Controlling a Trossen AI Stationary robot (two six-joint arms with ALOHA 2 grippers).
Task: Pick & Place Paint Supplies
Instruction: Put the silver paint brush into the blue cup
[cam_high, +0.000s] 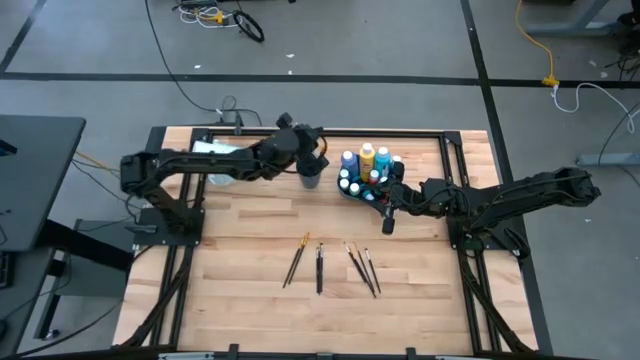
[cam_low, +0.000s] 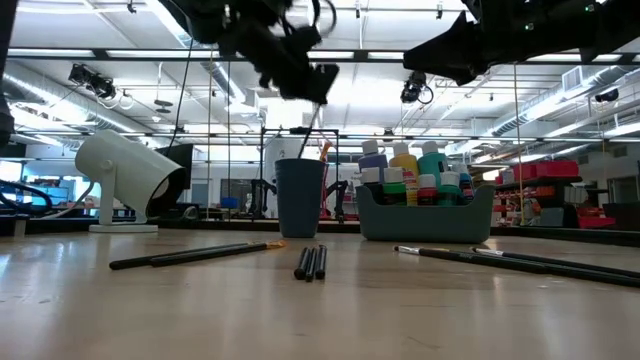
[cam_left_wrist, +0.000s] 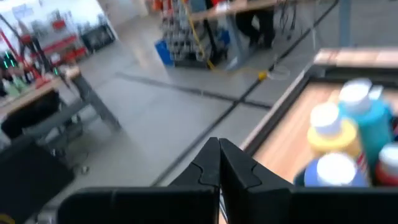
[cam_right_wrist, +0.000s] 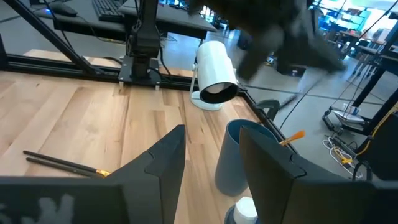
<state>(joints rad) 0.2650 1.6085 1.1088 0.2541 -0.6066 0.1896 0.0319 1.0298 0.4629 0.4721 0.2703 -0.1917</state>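
Observation:
My left gripper (cam_high: 310, 162) hangs over a dark blue cup (cam_high: 310, 180) at the table's far middle, shut on a thin dark paintbrush (cam_low: 312, 128). An orange-handled brush (cam_low: 325, 150) sticks out of the cup (cam_low: 300, 195). White-capped paint bottles (cam_high: 368, 160) stand in a teal tray (cam_low: 425, 222) right of the cup. Several more brushes (cam_high: 319, 268) lie flat on the wood nearer the front. My right gripper (cam_high: 388, 220) stands open beside the tray's near right corner, holding nothing. My left gripper pinches the thin brush by its upper end (cam_low: 319, 104) between its two shut fingers (cam_left_wrist: 208, 163), which come from the table's left and slant slightly down. The brush hangs slanted below them, and its lower end reaches the cup's rim (cam_low: 305, 158).
A large white cylinder on a round foot (cam_low: 125, 175) stands at the far left. Loose brushes (cam_high: 296, 258) (cam_high: 362, 268) are spread across the table's middle front. Black frame rails (cam_high: 470, 230) run along the table's sides. Bare wood lies at the near left and right.

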